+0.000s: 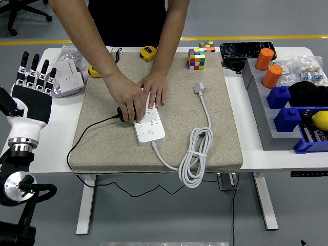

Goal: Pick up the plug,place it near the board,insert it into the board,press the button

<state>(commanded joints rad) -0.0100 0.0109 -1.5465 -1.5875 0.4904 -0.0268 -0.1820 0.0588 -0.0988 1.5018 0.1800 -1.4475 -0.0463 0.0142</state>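
Note:
A white power strip (149,126) lies on the beige mat (205,77) in mid-table. A person at the far side has both hands on it: one hand (126,103) grips a black plug (121,115) at the strip's left edge, the other hand (155,88) presses down on the strip's far end. A black cable (88,132) runs from the plug off the mat's left side. My left hand (35,84) stands upright at the table's left edge, fingers straight and spread, holding nothing, well clear of the strip. My right arm is out of view.
The strip's white cord (197,154) coils at the mat's front edge and ends in a white plug (199,88). A Rubik's cube (196,58), yellow tape measures (148,53), a white socket adapter (69,76), orange cylinders (268,67), and blue bins (287,105) ring the mat.

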